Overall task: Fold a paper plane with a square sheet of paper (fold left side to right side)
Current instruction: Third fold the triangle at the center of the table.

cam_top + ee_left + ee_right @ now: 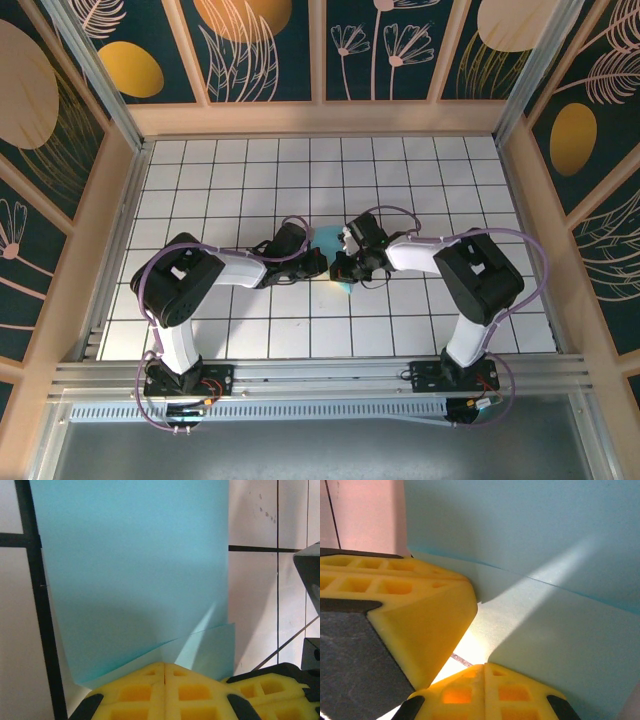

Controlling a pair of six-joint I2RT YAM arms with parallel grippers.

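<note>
Left fingers (164, 667) and right fingers (484, 667) are each pressed fully together, gripping the square sheet of paper's (135, 570) near edge.

The left arm (238, 268) and right arm (415, 250) reach inward, low over the worktop. The left end effector (318, 263) and right end effector (346, 268) sit just beside each other, both fully closed.
</note>
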